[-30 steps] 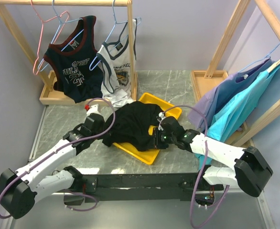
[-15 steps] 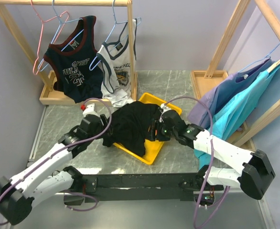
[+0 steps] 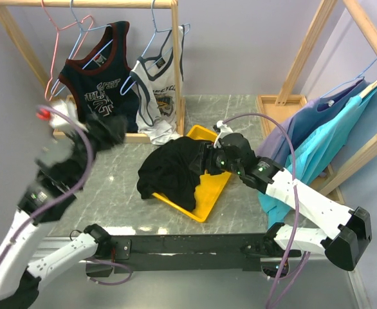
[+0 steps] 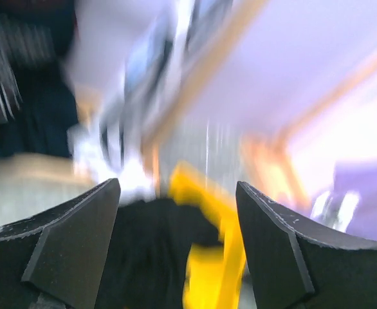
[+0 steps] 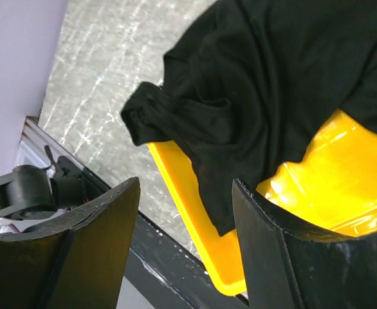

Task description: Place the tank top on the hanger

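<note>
Two arms: both are sticking out over the grey table (image 3: 111, 187), and both are holding nothing.
Left arm: it is bending up high at the left side and is pointing toward the wooden rack (image 3: 85, 3); it is looking blurry in the top view.
Left gripper (image 3: 108, 132): it is hanging in the air near the bottom of the navy jersey (image 3: 98, 77), well apart from the tank top (image 3: 169, 170).
Left jaws: in the wrist view the left gripper (image 4: 175, 193) is showing its two fingers spread wide with nothing between them.
Right arm: it is stretching from the right side in toward the middle of the table.
Right gripper (image 3: 204, 161): it is hovering just beside the right edge of the tank top.
Right jaws: in the wrist view the right gripper (image 5: 185, 187) is showing its fingers spread apart, with the tank top (image 5: 272, 77) lying below and not pinched.
Tank top: it is lying in a crumpled heap, partly in the yellow tray (image 3: 204, 209) and partly spilling over its left edge onto the table.
Hanger (image 3: 47, 90): it is hanging bare on the rack, at the far left beside the navy jersey.
White jersey (image 3: 159, 84): it is hanging on the same rack.
</note>
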`<state>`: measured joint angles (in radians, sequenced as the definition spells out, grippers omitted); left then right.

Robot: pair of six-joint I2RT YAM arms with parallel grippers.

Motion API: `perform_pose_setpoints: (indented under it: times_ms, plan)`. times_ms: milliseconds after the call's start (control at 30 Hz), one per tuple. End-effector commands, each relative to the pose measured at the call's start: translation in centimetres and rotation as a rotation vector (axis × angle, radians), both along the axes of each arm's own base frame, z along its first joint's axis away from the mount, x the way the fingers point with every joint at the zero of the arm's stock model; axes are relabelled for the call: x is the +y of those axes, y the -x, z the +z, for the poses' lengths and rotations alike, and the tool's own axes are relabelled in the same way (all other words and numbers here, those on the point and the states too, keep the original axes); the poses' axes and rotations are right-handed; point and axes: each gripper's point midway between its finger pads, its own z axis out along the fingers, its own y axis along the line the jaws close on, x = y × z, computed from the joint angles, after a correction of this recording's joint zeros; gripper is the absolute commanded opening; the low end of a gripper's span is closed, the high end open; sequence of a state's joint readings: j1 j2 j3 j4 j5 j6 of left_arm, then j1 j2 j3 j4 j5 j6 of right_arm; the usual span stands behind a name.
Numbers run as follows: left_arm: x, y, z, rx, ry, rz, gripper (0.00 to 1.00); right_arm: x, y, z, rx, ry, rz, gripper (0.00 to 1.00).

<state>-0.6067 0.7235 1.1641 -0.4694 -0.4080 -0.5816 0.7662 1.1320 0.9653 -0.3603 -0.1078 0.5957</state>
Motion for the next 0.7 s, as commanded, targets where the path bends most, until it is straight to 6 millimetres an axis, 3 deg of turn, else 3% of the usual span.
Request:
perform_pose_setpoints:
  times_ms: [0,67,100,133,167,200,233,267,300,333,367,400,433,467,567,667]
  plan:
    - [4.5,-3.4,10.3,-0.183,-0.085,0.287,0.80,0.6,-0.5,3.6,-0.087,-0.053,0.016,0.67]
    - [4.5,-6.3,12.0,-0.199,-0.116,0.312,0.79,0.5,-0.2,3.7,-0.087,-0.051,0.021,0.67]
    - [6.9,-6.6,14.8,-0.244,-0.094,0.374,0.79,0.4,-0.2,3.9,-0.093,-0.052,0.023,0.67]
    - [5.8,-9.1,14.1,-0.217,-0.131,0.310,0.78,0.3,0.0,3.9,-0.092,-0.051,0.028,0.67]
    - [6.5,-10.1,14.4,-0.210,-0.136,0.322,0.77,0.2,0.1,4.0,-0.094,-0.052,0.029,0.67]
    - [8.8,-10.4,16.5,-0.241,-0.125,0.377,0.76,0.3,0.3,4.0,-0.092,-0.050,0.039,0.68]
    - [8.5,-12.8,15.6,-0.214,-0.150,0.348,0.75,0.2,0.4,4.1,-0.094,-0.051,0.043,0.68]
    - [9.2,-13.5,15.9,-0.220,-0.154,0.354,0.75,0.1,0.5,4.0,-0.094,-0.051,0.045,0.68]
    - [11.2,-14.9,16.0,-0.221,-0.157,0.382,0.73,0.1,0.5,4.0,-0.093,-0.050,0.045,0.68]
    - [11.1,-15.7,16.1,-0.229,-0.169,0.336,0.72,0.0,0.6,4.0,-0.094,-0.050,0.051,0.68]
    - [13.4,-15.9,17.1,-0.244,-0.172,0.384,0.72,0.1,0.8,3.9,-0.090,-0.050,0.058,0.68]
    - [14.4,-17.3,16.4,-0.223,-0.178,0.391,0.70,0.1,1.0,3.8,-0.088,-0.052,0.065,0.68]
    - [14.8,-17.7,16.5,-0.228,-0.181,0.362,0.67,0.2,1.1,3.7,-0.086,-0.054,0.069,0.68]
    - [17.1,-17.7,16.9,-0.241,-0.168,0.409,0.67,0.1,1.1,3.2,-0.075,-0.047,0.069,0.68]
    - [20.5,-18.9,15.8,-0.224,-0.142,0.423,0.66,0.4,1.3,2.6,-0.062,-0.048,0.082,0.68]
    - [21.6,-20.5,14.4,-0.205,-0.159,0.369,0.65,0.7,1.3,2.5,-0.058,-0.051,0.096,0.68]
